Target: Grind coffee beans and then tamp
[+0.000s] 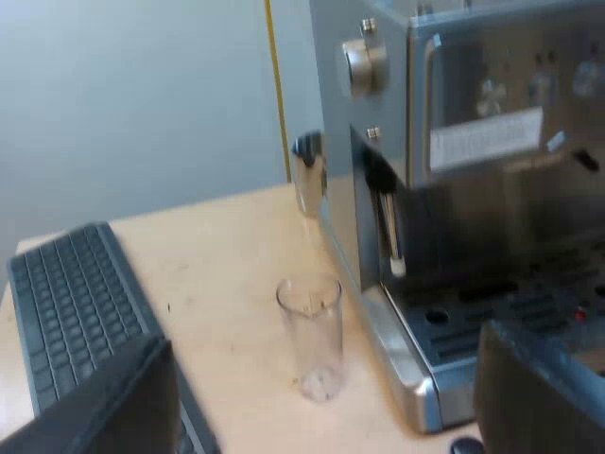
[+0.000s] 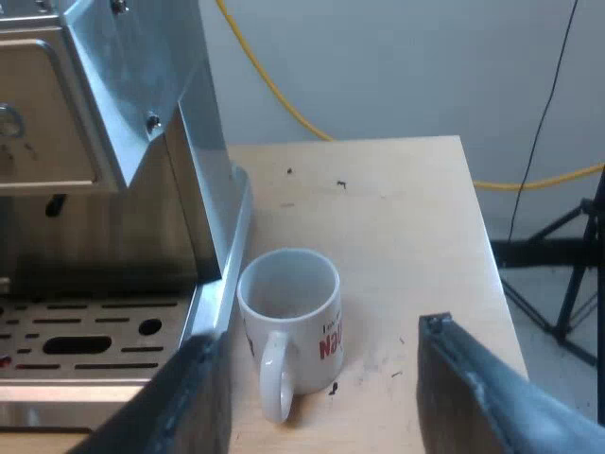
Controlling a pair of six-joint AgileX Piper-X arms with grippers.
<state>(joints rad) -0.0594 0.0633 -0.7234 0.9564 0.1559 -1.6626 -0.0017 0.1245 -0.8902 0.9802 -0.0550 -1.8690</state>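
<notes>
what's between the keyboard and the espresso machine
A clear measuring glass stands upright on the table between them, nearer the machine, in the left wrist view.

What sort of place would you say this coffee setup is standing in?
Probably an office or lab workbench, not a café: the espresso machine shares a plain wooden table with a computer keyboard, a yellow cable hangs along the bare wall, and what looks like a tripod stands nearby.

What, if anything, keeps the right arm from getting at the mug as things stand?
Likely nothing, so yes: the right claw hangs open near the upright mug, with nothing between them. The espresso machine has its base close beside the mug.
</notes>
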